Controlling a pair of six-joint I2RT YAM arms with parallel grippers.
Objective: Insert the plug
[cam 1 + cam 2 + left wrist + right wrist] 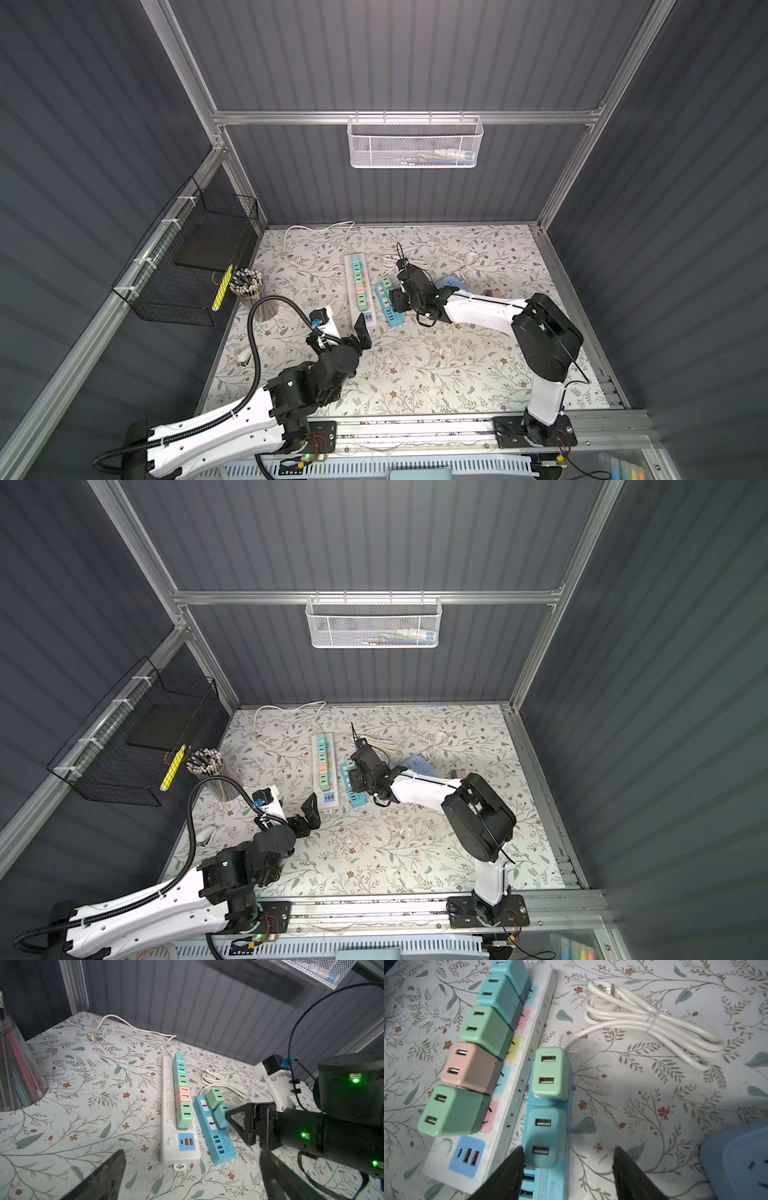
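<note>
Right arm reaches low across the surface [654,1095], wrist tipped down, right hand [568,1147] spread over the blue power strip [556,1184]. Released: one finger sits against the teal plug [545,1136], the other stands clear. The plug stands on the strip beside a green plug [550,1074]. Left hand [192,1152] hangs wide and empty near the white strip [167,1105]. Blue strip's print: only "204" legible.

In both top views the right tool [392,300] covers the middle of the blue power strip [395,319], hiding the teal charger [546,1136] standing on it; its prongs are unseen in either wrist view. Near the strip, a pale blue socket block [737,1163] is cut off by the right wrist view's edge.
</note>
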